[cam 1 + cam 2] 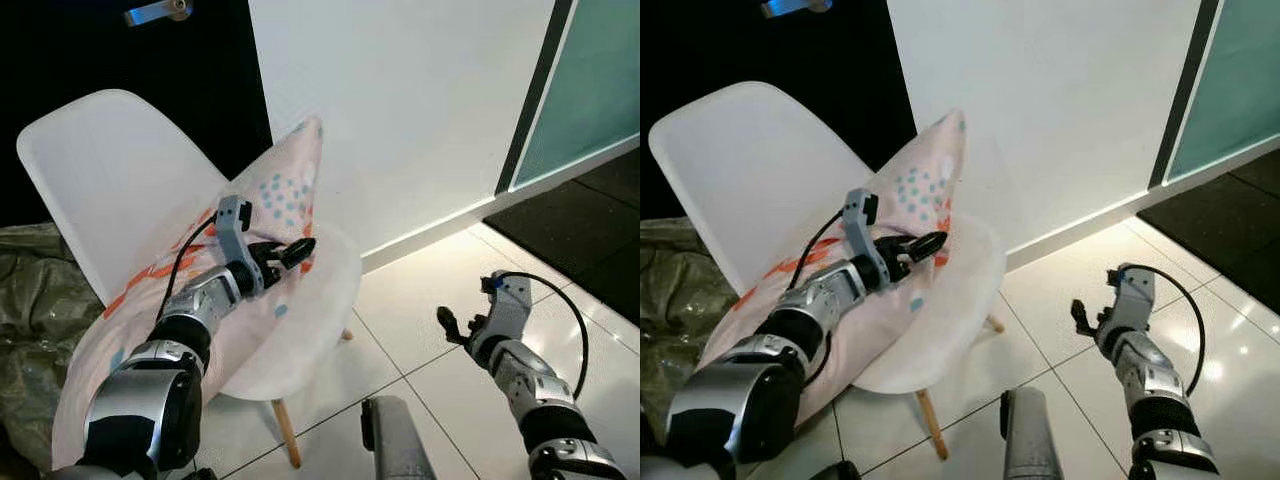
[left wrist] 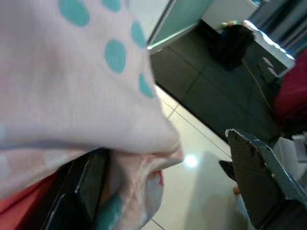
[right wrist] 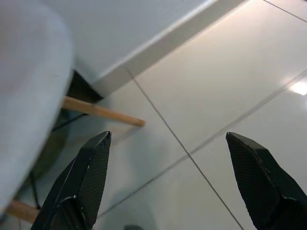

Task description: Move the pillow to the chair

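Note:
A pale pink pillow [image 1: 280, 190] with teal dots and orange marks leans across the seat and back of a white shell chair [image 1: 110, 160] with wooden legs. My left gripper [image 1: 292, 252] rests on the pillow's front face near the seat's right edge. It is open. In the left wrist view the pillow's [image 2: 72, 86] fabric drapes over one finger, while the other finger [image 2: 254, 172] stands clear of it. My right gripper [image 1: 452, 325] hangs open over the floor tiles to the right of the chair, holding nothing. The right wrist view looks past its fingers at the floor tiles.
A white wall [image 1: 420, 110] stands right behind the chair, with a dark door [image 1: 120, 55] to its left and a green glass panel [image 1: 590, 90] at far right. Crumpled olive cloth [image 1: 30, 300] lies on the floor left of the chair. Glossy tile floor [image 1: 430, 290] spreads right.

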You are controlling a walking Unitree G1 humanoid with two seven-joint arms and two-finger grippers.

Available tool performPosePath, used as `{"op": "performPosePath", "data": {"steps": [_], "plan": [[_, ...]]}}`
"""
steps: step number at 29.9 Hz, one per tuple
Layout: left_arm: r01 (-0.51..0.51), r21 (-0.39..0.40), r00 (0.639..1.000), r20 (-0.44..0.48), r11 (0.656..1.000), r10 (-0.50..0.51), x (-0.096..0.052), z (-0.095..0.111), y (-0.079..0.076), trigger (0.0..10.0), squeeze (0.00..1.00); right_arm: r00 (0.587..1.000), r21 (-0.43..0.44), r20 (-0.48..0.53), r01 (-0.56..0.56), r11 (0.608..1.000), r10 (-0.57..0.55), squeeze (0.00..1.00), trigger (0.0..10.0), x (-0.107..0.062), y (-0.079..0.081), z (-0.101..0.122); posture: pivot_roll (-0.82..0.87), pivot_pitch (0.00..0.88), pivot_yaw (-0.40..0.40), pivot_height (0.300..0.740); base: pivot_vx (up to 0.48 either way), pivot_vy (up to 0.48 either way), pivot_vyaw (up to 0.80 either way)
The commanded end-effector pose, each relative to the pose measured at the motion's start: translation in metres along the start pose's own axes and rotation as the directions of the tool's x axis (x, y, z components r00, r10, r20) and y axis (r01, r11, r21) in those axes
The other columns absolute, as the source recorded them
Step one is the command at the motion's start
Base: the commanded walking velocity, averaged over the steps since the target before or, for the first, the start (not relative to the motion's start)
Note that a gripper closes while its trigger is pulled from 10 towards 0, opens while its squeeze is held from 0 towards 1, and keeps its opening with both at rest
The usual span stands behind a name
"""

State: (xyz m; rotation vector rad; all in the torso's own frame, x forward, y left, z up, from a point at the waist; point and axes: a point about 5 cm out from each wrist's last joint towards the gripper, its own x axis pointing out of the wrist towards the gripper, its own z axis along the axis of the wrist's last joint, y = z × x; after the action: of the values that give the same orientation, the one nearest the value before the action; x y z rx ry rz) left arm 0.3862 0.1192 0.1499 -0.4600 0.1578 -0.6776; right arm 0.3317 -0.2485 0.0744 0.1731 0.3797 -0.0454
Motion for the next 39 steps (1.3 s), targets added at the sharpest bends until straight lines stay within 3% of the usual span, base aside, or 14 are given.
{"op": "performPosePath", "data": {"steps": [1,5,6,7,8,14,15,18,19,32,33,36,38,39], "plan": [[0.009,0.030,1.000,-0.006,1.000,-0.008,-0.006,0.005,0.005,10.0,1.00,0.997,-0.004,0.049,-0.054,0.999,0.054,0.00,10.0,0.003,0.012,0.009,-0.28,0.080,0.075,0.506,0.000,0.000,0.00],[0.040,0.055,0.999,-0.010,0.998,-0.040,-0.006,0.007,0.002,10.0,1.00,0.990,-0.024,0.102,-0.094,0.995,0.096,0.00,10.0,0.004,0.020,0.021,-0.28,0.077,0.073,0.506,0.000,0.000,0.00],[0.041,0.072,0.999,0.000,0.997,-0.041,-0.006,0.010,0.002,10.0,0.52,0.985,-0.040,0.124,-0.116,0.992,0.120,0.00,10.0,0.004,0.023,0.028,-0.28,0.073,0.069,0.506,0.000,0.000,0.00],[0.041,0.084,0.999,0.009,0.996,-0.042,-0.005,0.012,0.001,10.0,0.52,0.981,-0.052,0.139,-0.131,0.990,0.137,0.00,10.0,0.004,0.025,0.033,-0.28,0.073,0.069,0.506,0.000,0.000,0.00],[0.042,0.086,0.999,0.030,0.995,-0.045,-0.006,0.017,0.001,10.0,0.00,0.977,-0.070,0.150,-0.143,0.987,0.152,0.00,10.0,0.004,0.027,0.038,-0.27,0.072,0.065,0.506,0.000,0.000,0.00],[0.060,0.054,0.993,0.096,0.997,-0.065,-0.009,0.025,-0.001,10.0,0.00,0.968,-0.085,0.174,-0.171,0.982,0.183,0.00,10.0,0.005,0.032,0.048,-0.27,0.068,0.059,0.506,0.000,0.000,0.00],[0.073,0.063,0.992,0.099,0.995,-0.079,-0.009,0.025,-0.003,10.0,1.00,0.964,-0.084,0.179,-0.184,0.979,0.196,0.00,10.0,0.005,0.033,0.049,-0.27,0.066,0.057,0.511,0.000,0.000,0.00],[0.081,0.069,0.991,0.100,0.994,-0.087,-0.009,0.026,-0.005,10.0,1.00,0.962,-0.083,0.183,-0.192,0.978,0.205,0.00,10.0,0.005,0.034,0.051,-0.27,0.066,0.057,0.516,0.000,0.000,0.00],[0.105,0.065,0.983,0.144,0.992,-0.113,-0.008,0.034,-0.011,10.0,0.00,0.955,-0.093,0.199,-0.206,0.974,0.221,0.00,10.0,0.004,0.037,0.054,-0.27,0.063,0.053,0.526,0.000,0.000,0.00],[0.246,0.007,0.926,0.295,0.969,-0.237,-0.015,0.058,-0.032,10.0,0.00,0.948,-0.113,0.217,-0.213,0.970,0.234,0.00,10.0,0.005,0.040,0.061,-0.27,0.057,0.047,0.556,0.000,0.000,0.00],[0.308,-0.014,0.895,0.342,0.951,-0.285,-0.021,0.065,-0.041,10.0,0.00,0.948,-0.124,0.221,-0.207,0.970,0.231,0.00,10.0,0.005,0.039,0.064,-0.27,0.055,0.043,0.566,0.000,0.000,0.00],[0.289,0.026,0.909,0.308,0.957,-0.283,-0.022,0.062,-0.043,10.0,0.00,0.948,-0.128,0.222,-0.204,0.971,0.228,0.00,10.0,0.005,0.039,0.065,-0.26,0.055,0.041,0.571,0.000,0.000,0.00],[0.221,0.089,0.949,0.211,0.971,-0.235,-0.020,0.051,-0.042,10.0,0.00,0.954,-0.141,0.211,-0.184,0.973,0.211,0.00,10.0,0.005,0.036,0.065,-0.27,0.054,0.041,0.581,0.000,0.000,0.00],[0.145,0.162,0.977,0.135,0.976,-0.168,-0.019,0.043,-0.037,10.0,0.00,0.959,-0.150,0.205,-0.168,0.974,0.197,0.00,10.0,0.006,0.035,0.064,-0.27,0.054,0.041,0.586,0.000,0.000,0.00]]}}
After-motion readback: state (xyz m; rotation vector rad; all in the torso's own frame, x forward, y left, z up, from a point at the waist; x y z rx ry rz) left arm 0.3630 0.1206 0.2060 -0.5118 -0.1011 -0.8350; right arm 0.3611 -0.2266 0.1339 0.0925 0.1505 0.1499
